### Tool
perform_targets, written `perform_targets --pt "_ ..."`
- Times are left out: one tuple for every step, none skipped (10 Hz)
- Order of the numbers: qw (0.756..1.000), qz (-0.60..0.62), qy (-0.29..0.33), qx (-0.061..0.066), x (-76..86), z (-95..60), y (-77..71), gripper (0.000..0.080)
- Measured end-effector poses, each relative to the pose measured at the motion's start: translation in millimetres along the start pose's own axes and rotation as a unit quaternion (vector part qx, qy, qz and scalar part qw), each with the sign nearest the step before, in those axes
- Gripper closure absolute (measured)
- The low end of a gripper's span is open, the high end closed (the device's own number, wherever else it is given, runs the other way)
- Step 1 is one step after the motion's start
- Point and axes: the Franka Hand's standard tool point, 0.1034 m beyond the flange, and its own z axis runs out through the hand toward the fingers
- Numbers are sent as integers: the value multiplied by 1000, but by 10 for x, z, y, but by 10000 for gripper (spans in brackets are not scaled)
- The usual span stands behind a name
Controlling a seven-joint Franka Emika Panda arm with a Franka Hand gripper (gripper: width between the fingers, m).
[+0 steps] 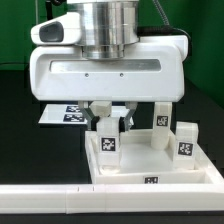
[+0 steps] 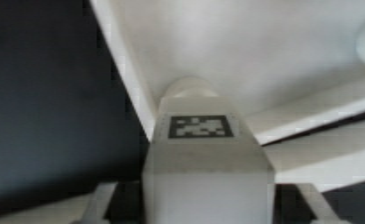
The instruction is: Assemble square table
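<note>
The square table's white slab (image 1: 150, 168) lies flat with its raised rim up. A white leg (image 1: 108, 143) with a black-and-white tag stands upright on the slab's part toward the exterior view's left. My gripper (image 1: 108, 124) hangs straight over this leg, its fingers (image 1: 96, 122) pressed to both sides of the top. In the wrist view the same leg (image 2: 200, 150) fills the space between the dark finger pads (image 2: 133, 200). Two more tagged legs (image 1: 160, 120) (image 1: 186, 142) stand at the slab's far right. Whether the held leg sits in a socket is hidden.
The marker board (image 1: 62, 113) lies behind the slab at the exterior view's left. A long white bar fence (image 1: 60, 196) runs along the front. The gripper's wide white body (image 1: 110, 65) blocks the view of the area behind.
</note>
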Motion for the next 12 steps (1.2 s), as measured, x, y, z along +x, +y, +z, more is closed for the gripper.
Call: perform_targets --pt "999 53 3 0 7 3 -4 514" --pt "992 130 8 1 18 5 -7 514" --pt "980 200 9 2 18 6 -4 514" --pt "963 268 8 3 11 9 -10 514" --pt "937 348 7 3 1 14 -30 514" --pt "910 415 8 2 -13 20 -61 514" --pt "898 439 6 2 -9 21 -60 514" --pt "868 497 3 7 -2 21 -54 512" --pt "859 512 3 8 0 21 -52 512" --pt "862 507 3 8 0 21 -53 510" --pt "874 486 3 8 -3 24 -49 510" --pt "888 460 3 6 -8 31 -28 307"
